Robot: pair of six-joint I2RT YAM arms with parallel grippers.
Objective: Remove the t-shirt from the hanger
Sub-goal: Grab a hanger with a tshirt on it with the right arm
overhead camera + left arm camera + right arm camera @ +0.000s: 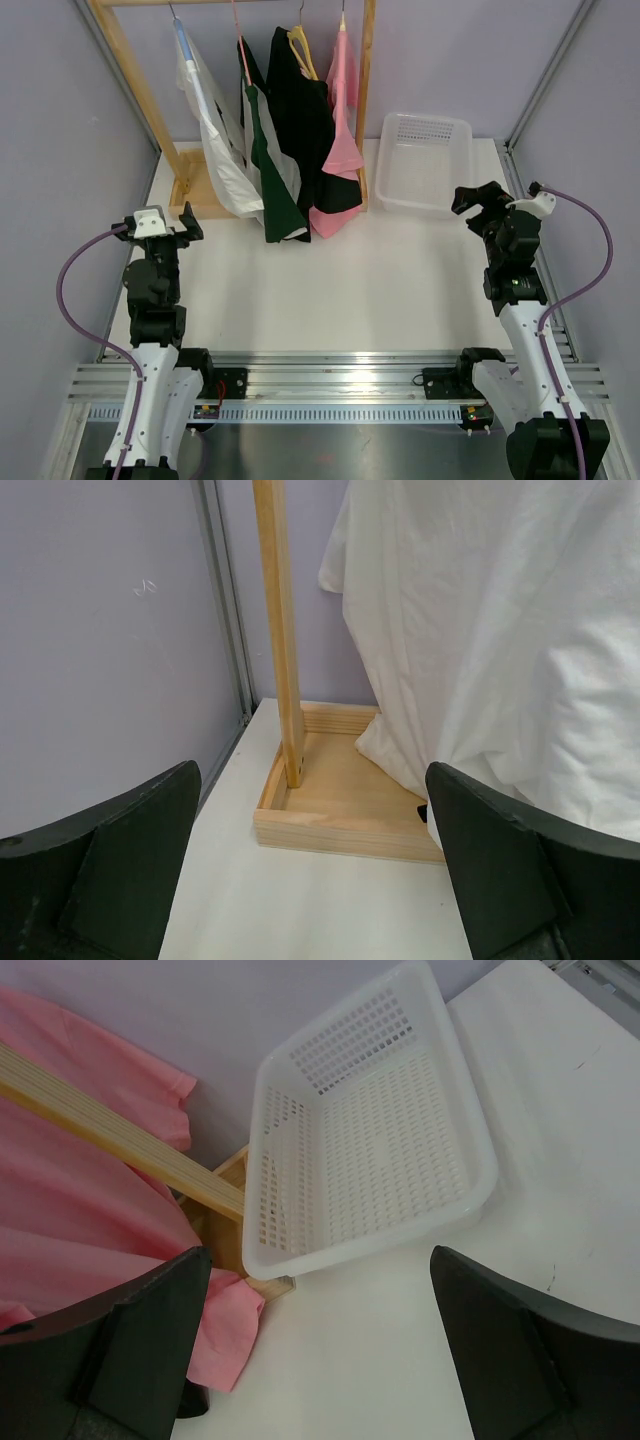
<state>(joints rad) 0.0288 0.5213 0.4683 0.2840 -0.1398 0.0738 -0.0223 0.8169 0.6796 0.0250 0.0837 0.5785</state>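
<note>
A white table (330,290) carries everything. At its far left stands a wooden clothes rack, whose shallow tray-like base (190,205) sits flat on the surface (230,900) close to the left wall. Two upright posts rise from that base (340,815). Just right of the rack lies a white perforated plastic basket (415,207), open side up, with its near left corner (270,1190) touching the rack's base. A pink garment (225,1335) has its lower corner down on the tabletop (380,1360) beside the basket. An aluminium rail (330,385) runs along the near edge.
</note>
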